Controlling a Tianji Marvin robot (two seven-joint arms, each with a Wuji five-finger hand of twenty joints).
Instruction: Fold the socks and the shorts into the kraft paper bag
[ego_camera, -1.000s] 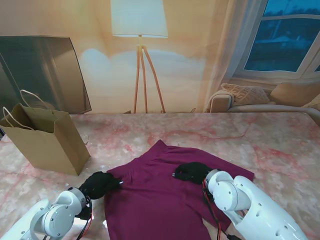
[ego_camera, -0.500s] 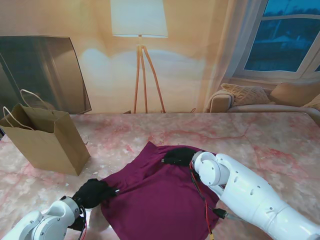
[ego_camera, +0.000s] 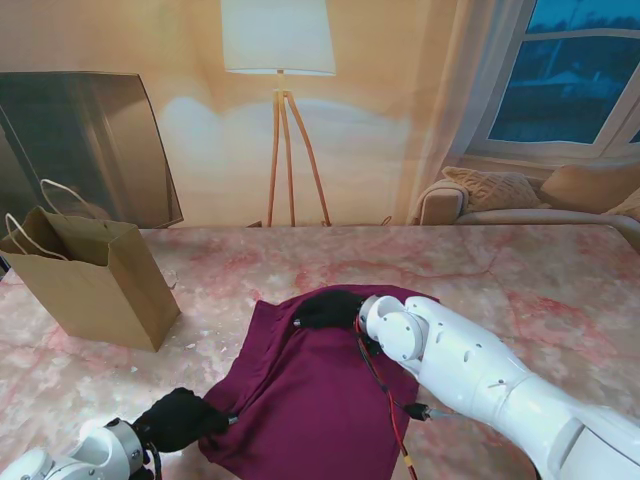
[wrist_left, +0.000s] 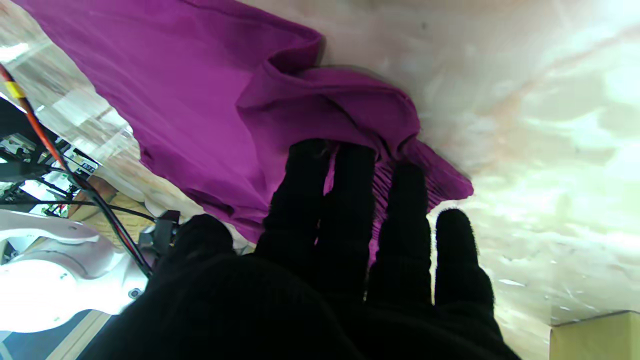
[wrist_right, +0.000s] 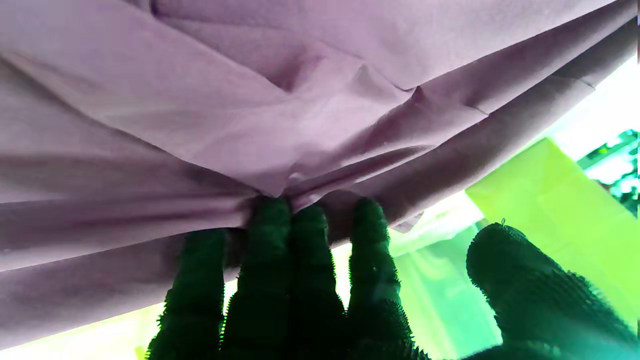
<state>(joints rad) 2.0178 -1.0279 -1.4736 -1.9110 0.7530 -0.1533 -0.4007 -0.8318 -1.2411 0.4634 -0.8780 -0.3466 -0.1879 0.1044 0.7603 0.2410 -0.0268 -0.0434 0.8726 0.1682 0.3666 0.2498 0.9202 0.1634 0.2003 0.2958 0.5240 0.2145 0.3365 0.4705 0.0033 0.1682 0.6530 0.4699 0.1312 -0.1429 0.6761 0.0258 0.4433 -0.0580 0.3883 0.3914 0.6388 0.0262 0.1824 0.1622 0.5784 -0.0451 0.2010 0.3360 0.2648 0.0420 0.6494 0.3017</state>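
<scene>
The magenta shorts (ego_camera: 310, 400) lie crumpled on the marble table (ego_camera: 560, 300), partly doubled over toward my left. My right hand (ego_camera: 328, 308) in its black glove grips the far edge of the shorts; in the right wrist view the cloth (wrist_right: 300, 100) bunches at the fingertips (wrist_right: 272, 220). My left hand (ego_camera: 178, 420) holds the near left corner, with its fingers (wrist_left: 350, 200) laid over the gathered fabric (wrist_left: 200, 100). The kraft paper bag (ego_camera: 95, 285) stands open at the far left. No socks are visible.
A dark panel (ego_camera: 90, 140) leans behind the bag. A printed backdrop with a floor lamp (ego_camera: 280, 120) and a sofa closes off the table's far edge. The bag's corner (wrist_left: 595, 335) shows in the left wrist view.
My right hand has carried the far edge of the shorts to the left, folding the cloth over. My left hand has drawn the near left corner closer to me.
</scene>
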